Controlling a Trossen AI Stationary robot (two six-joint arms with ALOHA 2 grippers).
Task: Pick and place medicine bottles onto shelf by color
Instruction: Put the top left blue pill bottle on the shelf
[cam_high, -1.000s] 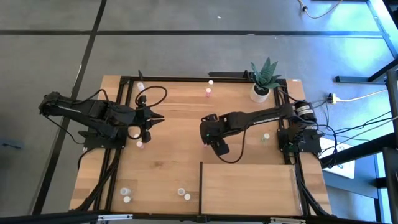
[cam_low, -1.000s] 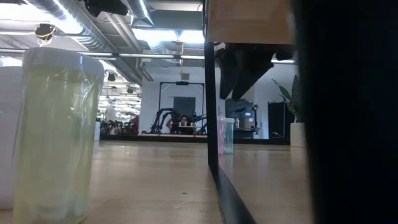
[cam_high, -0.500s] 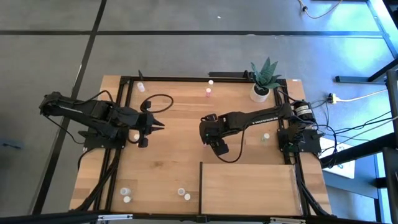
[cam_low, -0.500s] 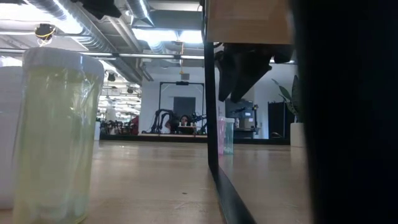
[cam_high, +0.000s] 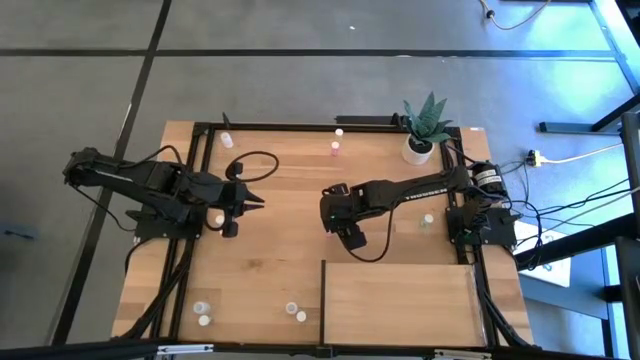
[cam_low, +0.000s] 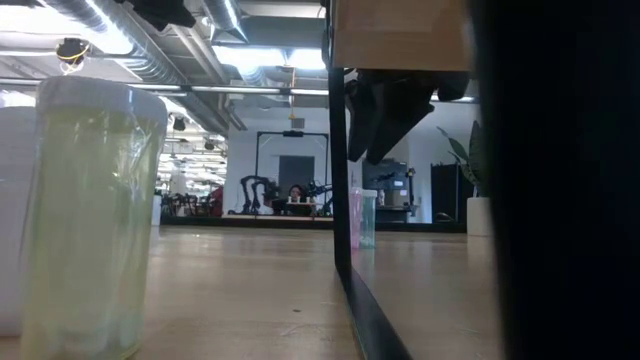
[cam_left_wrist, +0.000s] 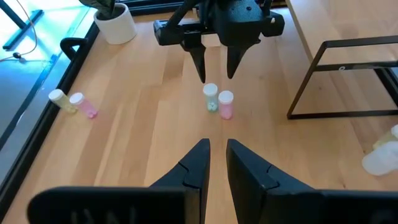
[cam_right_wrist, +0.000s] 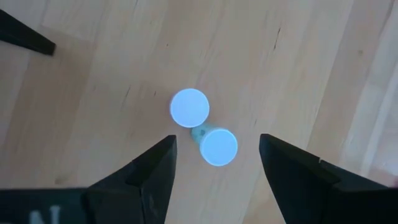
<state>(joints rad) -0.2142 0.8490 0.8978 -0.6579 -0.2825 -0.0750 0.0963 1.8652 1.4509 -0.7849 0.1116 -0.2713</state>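
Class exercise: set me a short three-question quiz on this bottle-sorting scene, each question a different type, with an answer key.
1. True or false: the right tool hangs open directly above two upright bottles standing side by side.
2. Multiple choice: the left tool is A) slightly open and empty, B) shut on a bottle, C) wide open.
3. Fill in: beside the green bottle stands a ____ bottle.

Key: 1 true; 2 A; 3 pink.
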